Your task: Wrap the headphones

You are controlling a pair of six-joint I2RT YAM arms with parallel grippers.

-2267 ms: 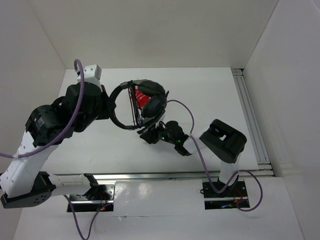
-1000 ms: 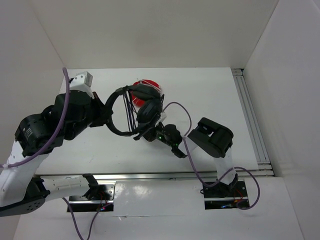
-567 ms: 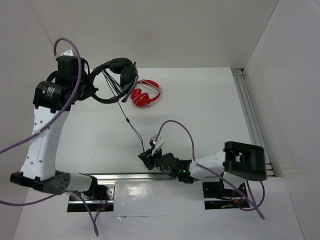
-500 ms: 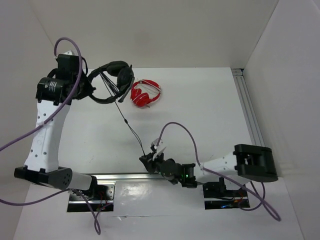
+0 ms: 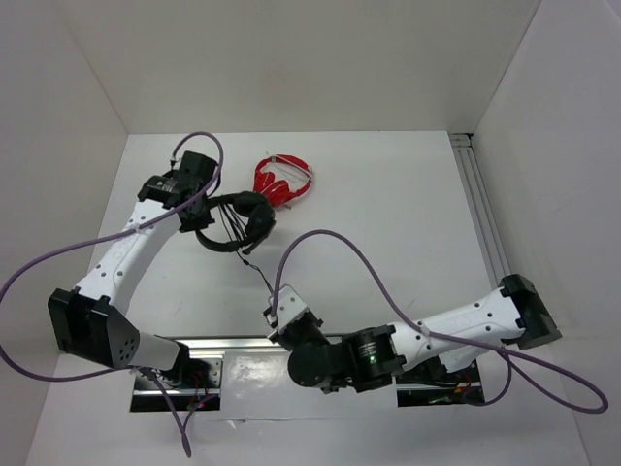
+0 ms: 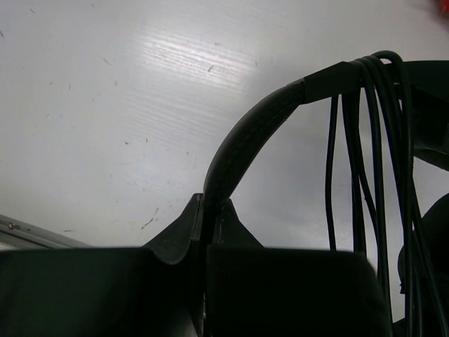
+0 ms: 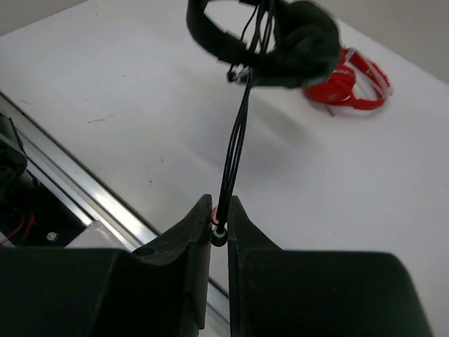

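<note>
The black headphones [image 5: 236, 219] hang above the table left of centre, with several turns of thin black cable across the headband [image 6: 245, 144]. My left gripper [image 5: 194, 209] is shut on the headband; it also shows in the left wrist view [image 6: 209, 210]. The cable [image 5: 260, 273] runs taut from the earcups [image 7: 298, 45] up to my right gripper [image 5: 278, 316], which is shut on its plug end [image 7: 220, 235] near the table's front edge.
Small red headphones [image 5: 282, 182] lie on the table just behind the black pair, also in the right wrist view [image 7: 347, 81]. A metal rail [image 5: 233, 342] runs along the near edge, another rail [image 5: 485, 233] along the right side. White walls enclose the table.
My left gripper has come forward and down with the headphones from the far left corner toward the middle. My right gripper has swung nearer the front rail, now holding the cable end.
</note>
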